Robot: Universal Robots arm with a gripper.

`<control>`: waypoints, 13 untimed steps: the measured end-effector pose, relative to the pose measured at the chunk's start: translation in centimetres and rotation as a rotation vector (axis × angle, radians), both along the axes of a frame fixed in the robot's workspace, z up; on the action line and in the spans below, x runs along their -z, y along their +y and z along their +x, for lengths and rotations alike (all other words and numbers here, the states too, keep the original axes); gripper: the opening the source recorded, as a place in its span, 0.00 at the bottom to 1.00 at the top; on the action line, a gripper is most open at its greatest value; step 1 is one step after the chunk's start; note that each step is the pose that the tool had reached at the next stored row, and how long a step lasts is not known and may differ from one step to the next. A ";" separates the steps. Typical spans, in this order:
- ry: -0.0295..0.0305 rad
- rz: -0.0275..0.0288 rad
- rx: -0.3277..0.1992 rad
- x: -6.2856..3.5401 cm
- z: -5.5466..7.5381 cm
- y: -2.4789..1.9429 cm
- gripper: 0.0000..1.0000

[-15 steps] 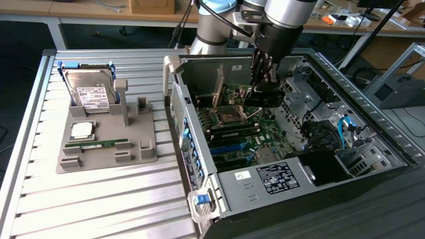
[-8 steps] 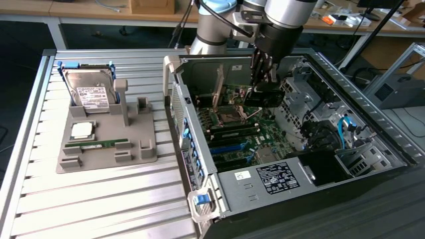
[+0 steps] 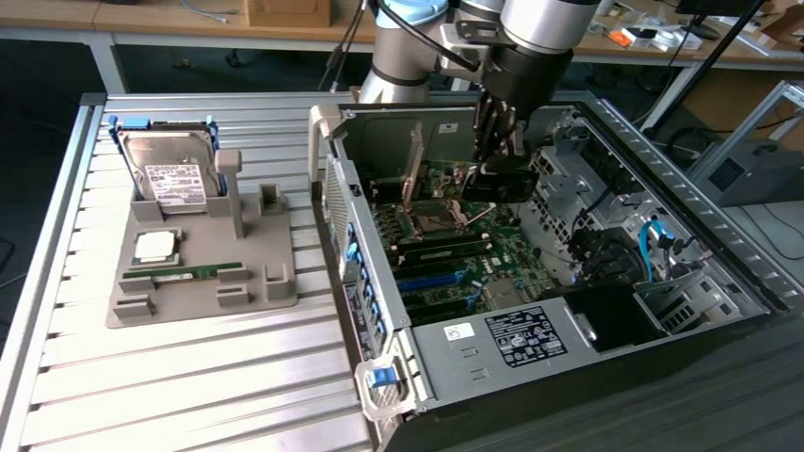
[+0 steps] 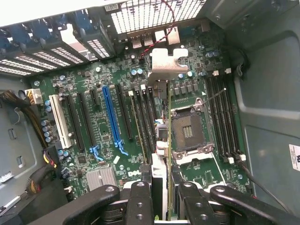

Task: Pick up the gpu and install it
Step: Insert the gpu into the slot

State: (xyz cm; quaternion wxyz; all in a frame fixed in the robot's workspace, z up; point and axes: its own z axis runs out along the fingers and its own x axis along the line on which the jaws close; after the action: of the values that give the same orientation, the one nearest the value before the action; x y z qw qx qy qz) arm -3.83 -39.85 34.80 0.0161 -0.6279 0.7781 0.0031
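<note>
My gripper is shut on the gpu, a thin dark card seen edge-on in the wrist view, with its silver bracket at the far end toward the case's rear grille. The card hangs over the motherboard, between the black expansion slots and the CPU socket. I cannot tell whether it touches a slot. A blue slot lies further aside. In the exterior view my gripper reaches down inside the open computer case, with the dark gpu below the fingers.
On the slatted table at the exterior view's left, a grey holder carries a silver hard drive, a CPU chip and a green memory stick. The case walls, drive cage, power supply and cables surround the gripper.
</note>
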 end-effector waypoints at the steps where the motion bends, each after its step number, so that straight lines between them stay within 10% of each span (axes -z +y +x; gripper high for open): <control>1: 0.0000 0.0000 -0.001 0.00 0.0 0.00 0.27; 13: 0.0000 0.0000 -0.029 0.04 0.0 0.00 0.27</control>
State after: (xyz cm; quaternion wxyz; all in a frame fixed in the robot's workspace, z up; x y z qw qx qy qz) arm -3.83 -39.85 34.76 0.0161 -0.6393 0.7688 0.0033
